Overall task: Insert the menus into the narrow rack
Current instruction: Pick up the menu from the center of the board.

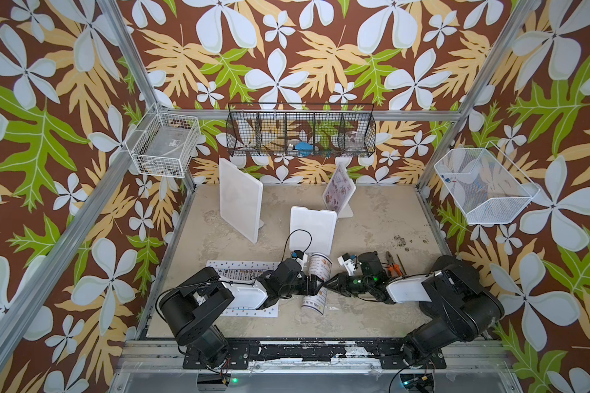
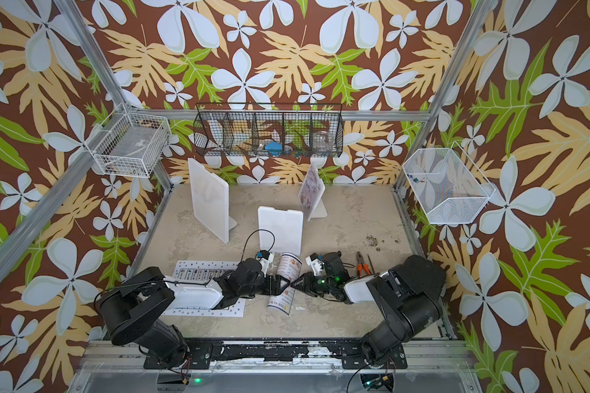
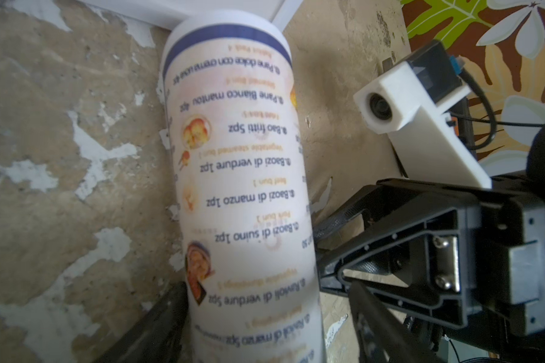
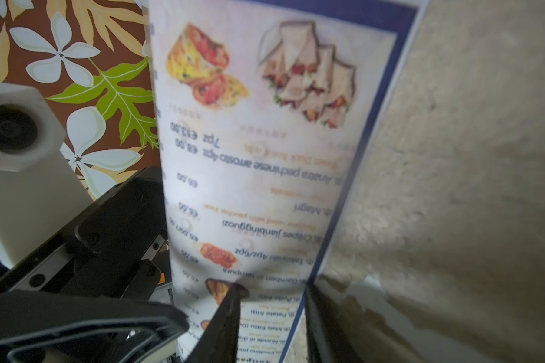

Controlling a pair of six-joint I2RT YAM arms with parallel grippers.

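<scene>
Nearest the base, toward 6 o'clock on the counter (image 1: 355, 316), the two arms meet nose to nose over the blue-bordered dim sum menu (image 1: 320, 268). The menu is bowed up into a tight curl, with its title end lying on the counter.

The left end effector (image 1: 317, 285) is released. Its jaws stand wide on either side of the curl, one finger against the paper and bare counter showing beside the other. The right end effector (image 1: 331, 285) straddles the menu's blue-bordered long edge with one finger on the printed face. Whether it is truly pinching the sheet I cannot tell.

At 8 o'clock the large dotted-border menu (image 1: 242, 270) lies flat, partly under the left arm. Pliers (image 1: 393, 266) lie at 4 o'clock.

Just past the curl, at 12 o'clock from it, stands the middle white rack (image 1: 312, 228). A taller rack (image 1: 241, 199) is at 11 o'clock. At 1 o'clock the pinkish menu (image 1: 337, 190) already sits upright in the far rack (image 1: 346, 211).

The curl looks springy. If the right-hand hold is weak, the sheet could snap flat and slide away. A bowed sheet is likely to jam at a narrow slot or crease. Pushing it forward could also knock the middle rack over, since it stands so close.
</scene>
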